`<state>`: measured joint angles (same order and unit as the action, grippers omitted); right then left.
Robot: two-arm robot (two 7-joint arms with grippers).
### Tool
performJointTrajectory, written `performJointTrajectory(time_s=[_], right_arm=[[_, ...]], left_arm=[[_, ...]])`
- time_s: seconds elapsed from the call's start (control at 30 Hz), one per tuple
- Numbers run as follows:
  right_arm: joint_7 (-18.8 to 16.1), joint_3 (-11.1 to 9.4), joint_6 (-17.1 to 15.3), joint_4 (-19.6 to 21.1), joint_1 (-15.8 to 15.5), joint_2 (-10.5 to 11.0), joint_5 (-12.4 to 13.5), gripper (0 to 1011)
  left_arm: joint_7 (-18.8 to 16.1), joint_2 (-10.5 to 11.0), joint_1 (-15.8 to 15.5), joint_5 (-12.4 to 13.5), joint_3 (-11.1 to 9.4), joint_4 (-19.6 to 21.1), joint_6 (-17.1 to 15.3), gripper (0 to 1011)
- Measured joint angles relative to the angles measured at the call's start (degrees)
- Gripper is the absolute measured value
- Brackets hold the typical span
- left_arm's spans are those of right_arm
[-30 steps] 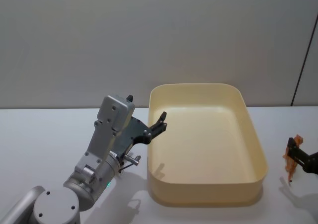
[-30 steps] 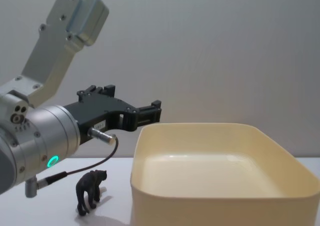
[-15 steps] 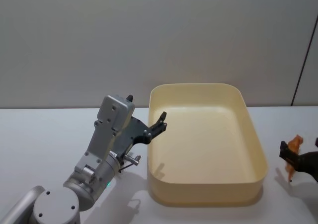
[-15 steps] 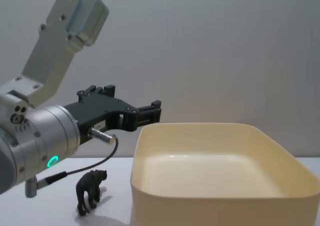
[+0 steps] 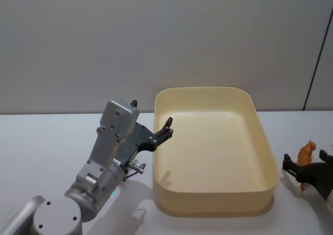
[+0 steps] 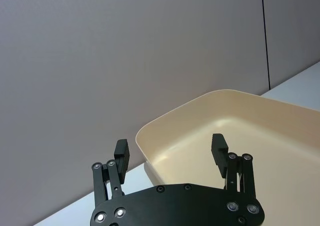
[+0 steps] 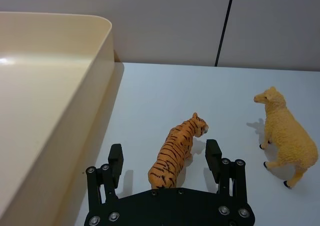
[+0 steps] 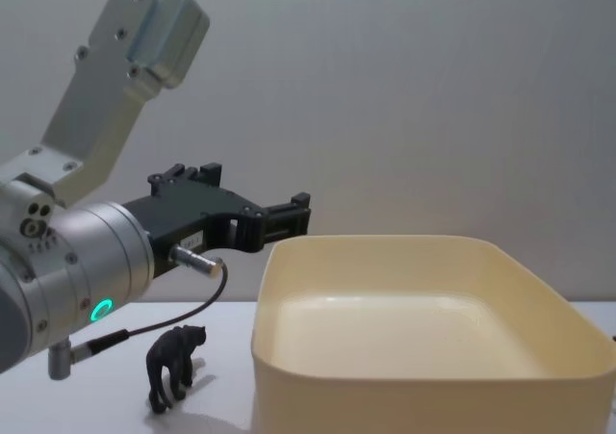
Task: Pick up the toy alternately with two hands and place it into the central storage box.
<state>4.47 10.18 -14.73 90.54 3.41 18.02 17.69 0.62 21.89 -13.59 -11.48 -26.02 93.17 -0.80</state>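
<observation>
Right wrist view: the right gripper (image 7: 164, 153), fingers apart, straddles the tiger (image 7: 182, 136) beside the box (image 7: 75, 85) and probably should close next; the left gripper (image 6: 170, 146) hovers, fingers apart.

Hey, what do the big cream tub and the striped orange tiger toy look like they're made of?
The large cream-yellow rectangular tub looks like moulded plastic: smooth, faintly glossy walls, rounded corners, seamless rim. The orange black-striped tiger toy, standing within the open right hand, looks like hard plastic or rubber, painted, matte; which is unclear.
</observation>
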Motion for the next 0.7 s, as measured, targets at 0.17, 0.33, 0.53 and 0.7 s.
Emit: performJointTrajectory(time_s=[0.17,0.33,0.53,0.7], right_arm=[[0.36,0.41,-0.40,-1.82,1.07,-0.79,-1.28,961],[0.62,0.68,-0.65,-3.04,1.80,-1.33,-2.17,858],[0.79,0.87,-0.80,-3.88,2.28,-1.70,-2.77,677],[0.86,0.97,-0.86,-4.30,2.54,-1.89,-3.03,517]], left_arm=[[0.00,0.00,0.00,0.00,0.00,0.00,0.00,1001],[0.00,0.00,0.00,0.00,0.00,0.00,0.00,1001],[0.00,0.00,0.00,0.00,0.00,0.00,0.00,1001],[0.00,0.00,0.00,0.00,0.00,0.00,0.00,1001]])
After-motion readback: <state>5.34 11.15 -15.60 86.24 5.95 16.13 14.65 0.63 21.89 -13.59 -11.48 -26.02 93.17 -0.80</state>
